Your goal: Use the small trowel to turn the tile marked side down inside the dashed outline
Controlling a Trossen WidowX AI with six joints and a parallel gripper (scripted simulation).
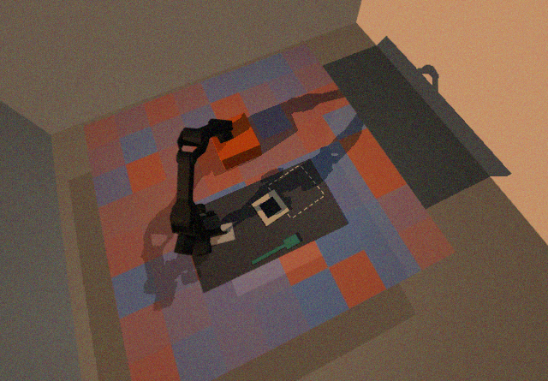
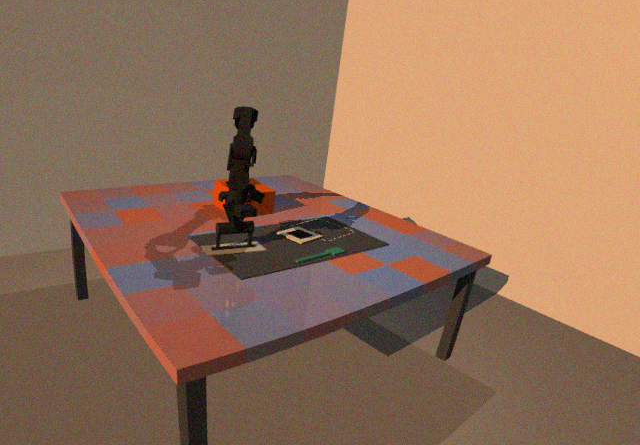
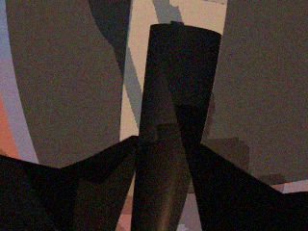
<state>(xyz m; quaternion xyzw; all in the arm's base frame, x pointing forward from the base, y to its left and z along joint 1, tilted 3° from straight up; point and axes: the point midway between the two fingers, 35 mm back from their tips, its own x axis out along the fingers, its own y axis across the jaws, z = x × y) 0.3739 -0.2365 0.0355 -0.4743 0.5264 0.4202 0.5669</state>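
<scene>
The small trowel (image 1: 224, 234) (image 2: 258, 248) rests at the mat's left end, its dark handle raised above a flat pale blade. My gripper (image 2: 236, 226) (image 3: 166, 146) is shut on the handle, with one finger on each side in the wrist view. The fingers are mostly hidden in the top view. The pale tile (image 1: 276, 216) (image 2: 311, 237) lies flat mid-mat, its dark square facing up. The dashed outline (image 1: 313, 180) (image 2: 340, 235) is just beyond the tile, to its right. The tile lies mostly or wholly outside it.
A green tool (image 1: 292, 241) (image 2: 334, 250) lies near the front edge of the dark mat (image 1: 221, 270) (image 2: 248, 267). An orange box (image 1: 242, 146) (image 2: 268, 201) stands behind the mat, close to the arm. The arm's shadow crosses the mat and part of the outline.
</scene>
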